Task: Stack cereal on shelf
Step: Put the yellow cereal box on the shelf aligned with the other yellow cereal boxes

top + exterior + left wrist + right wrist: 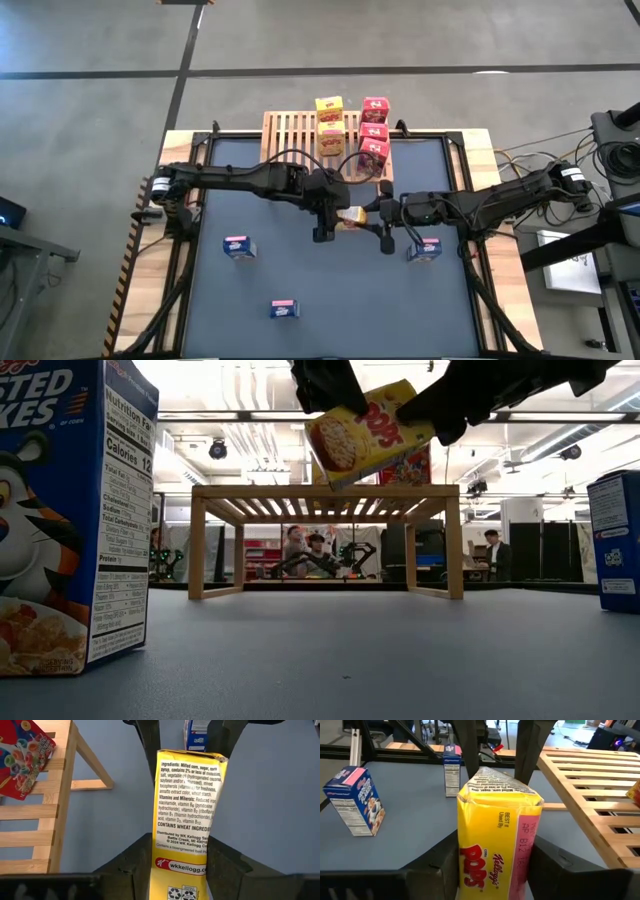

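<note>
So the big thing here is the dark table [330,330], and at its far edge sits the wooden shelf [290,128], which is what I'll place everything against. On the shelf's slats there are already five boxes: two yellow boxes [330,122] about mid-shelf and three red boxes [374,128] in a row along the shelf's right end. Both arms meet just in front of the shelf, close to its right half, and between them hangs one more yellow cereal box [350,214], off the table and tilted in the low view. It looks like a handover: the right gripper [495,870] is letting go of one end of the box with a finger on each wide face, and the left gripper [177,870] has its fingers on both sides of the other end, looking clamped on it. The box's long axis runs roughly sideways, parallel to the shelf's front edge, from one pincer to the other, so the shelf lies straight back from the box. Both arms are about equally near it, and my guess is the right one has to finish letting go before the box can go up on the slats. Three blue boxes are well forward of the shelf: a left one [238,247], a right one [424,249], and the nearest-front one [284,309].
</note>
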